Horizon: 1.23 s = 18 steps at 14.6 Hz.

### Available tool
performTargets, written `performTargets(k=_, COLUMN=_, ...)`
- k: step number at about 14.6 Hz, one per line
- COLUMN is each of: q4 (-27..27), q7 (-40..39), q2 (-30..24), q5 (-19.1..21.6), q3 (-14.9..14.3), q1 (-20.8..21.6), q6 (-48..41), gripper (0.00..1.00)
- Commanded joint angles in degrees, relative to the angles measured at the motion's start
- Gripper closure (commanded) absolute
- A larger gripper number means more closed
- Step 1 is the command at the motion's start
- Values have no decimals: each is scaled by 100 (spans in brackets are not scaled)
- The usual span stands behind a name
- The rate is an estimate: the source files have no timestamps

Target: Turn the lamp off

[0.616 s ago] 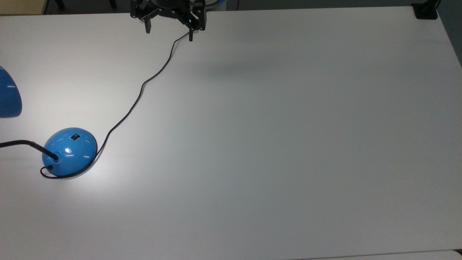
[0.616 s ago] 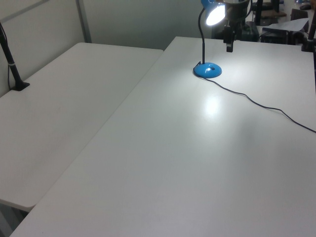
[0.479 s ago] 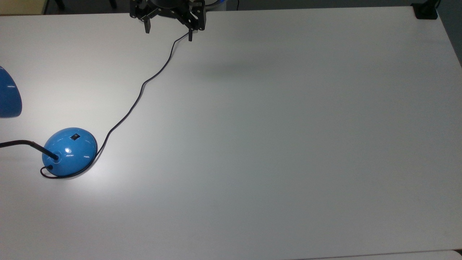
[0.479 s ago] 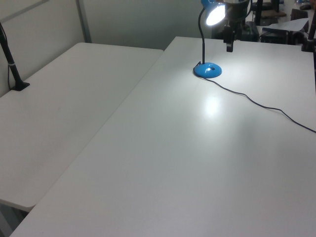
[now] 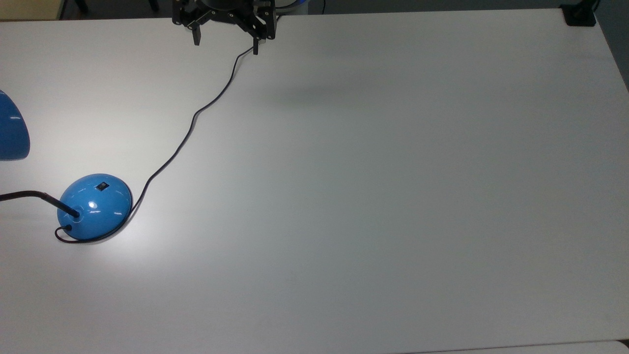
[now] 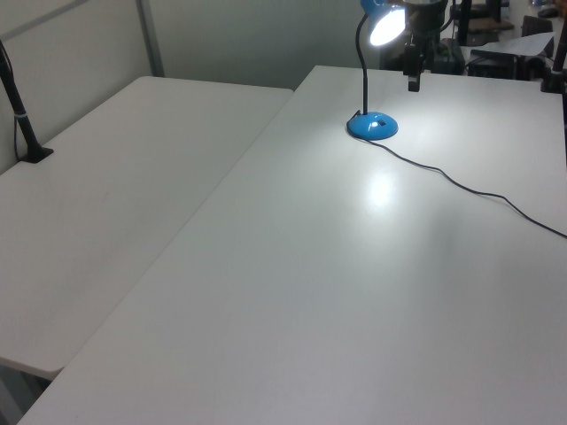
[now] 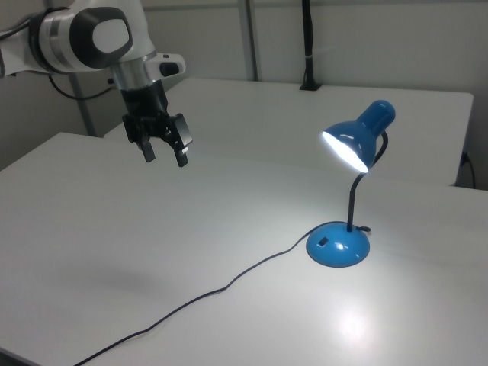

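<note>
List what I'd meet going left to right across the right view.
gripper, open above the table → cord trailing across the table → lamp, its lit shade tilted over the blue base.

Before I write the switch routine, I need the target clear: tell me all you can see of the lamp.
The lamp is glossy blue and lit, casting a bright patch on the white table. Its dome base stands flat on the table and bears a small black switch. A thin black bent neck carries the shade, tilted downward. A black cord trails from the base across the table. Nothing else touches it.
</note>
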Motion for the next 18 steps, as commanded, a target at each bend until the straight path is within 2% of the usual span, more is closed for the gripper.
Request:
performTargets(k=1, q4=45, q7=-249, q2=-71, q5=58, q3=-20, q1=-6, q6=-176, gripper=13)
performTargets(k=2, q4=45, q7=-441, q2=-71, q5=93, q3=-20, q1=-6, q6=-167, gripper=43)
performTargets(k=3, q4=36, q7=-504, q2=-71, q5=102, q3=-29, q1=-6, q6=-167, gripper=62)
performTargets(k=5, q4=45, q7=-513, q2=-62, q5=103, q3=-29, q1=-6, q6=-158, gripper=92)
performTargets(k=6, q4=45, q7=-513, q2=-62, q5=103, q3=-29, q1=-6, q6=-158, gripper=100)
performTargets(k=12, q4=45, q7=-495, q2=-44, q5=111, q3=-20, q1=-6, q6=-105, gripper=100)
performTargets(k=16, q4=27, q7=-425, q2=-18, q5=120, q3=-29, q1=-138, q6=43, gripper=100)
performTargets(k=18, q4=1, q7=-321, q2=8, q5=129, q3=-29, q1=-347, q6=210, gripper=100)
